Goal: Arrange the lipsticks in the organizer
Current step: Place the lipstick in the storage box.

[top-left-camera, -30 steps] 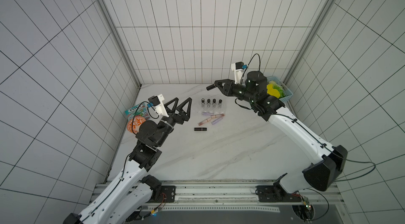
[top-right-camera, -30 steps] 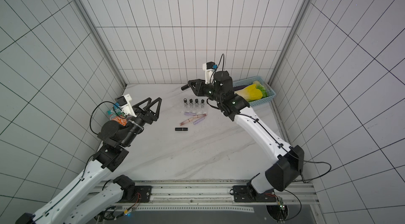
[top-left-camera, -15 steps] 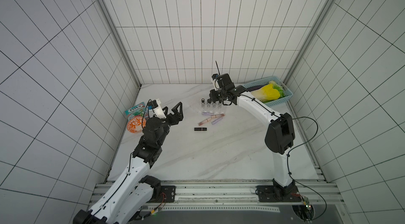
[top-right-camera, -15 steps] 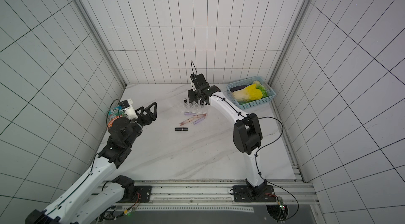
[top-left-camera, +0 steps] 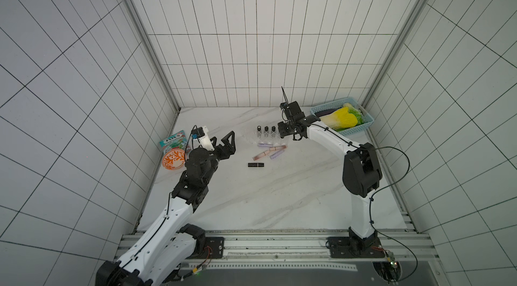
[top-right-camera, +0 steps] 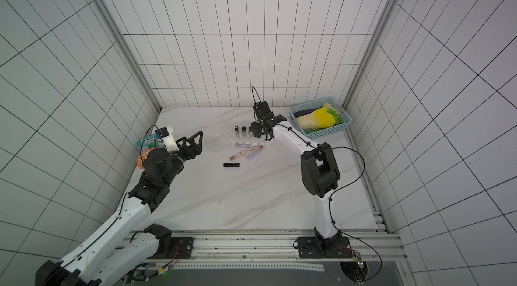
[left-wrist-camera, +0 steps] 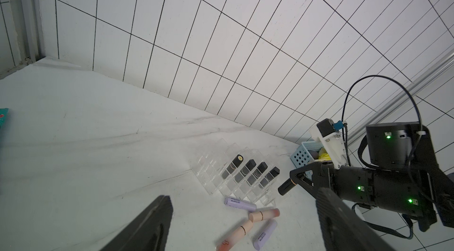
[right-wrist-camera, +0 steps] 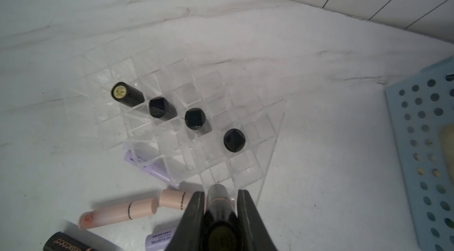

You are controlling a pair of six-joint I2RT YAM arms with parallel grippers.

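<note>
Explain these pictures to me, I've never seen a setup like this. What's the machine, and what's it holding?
Two white robot arms stand at a marble table. Two pictures look down from overhead; the other two come from a camera on each arm's wrist. A clear organizer holds four black lipsticks upright. Loose beside it lie two lilac tubes, two pink tubes and one black tube. The right hand grips another black lipstick near the organizer's edge. The left hand is open and empty.

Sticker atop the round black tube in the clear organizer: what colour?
Yellow sticker on the round black lipstick tube; clearest in right wrist view.
</note>
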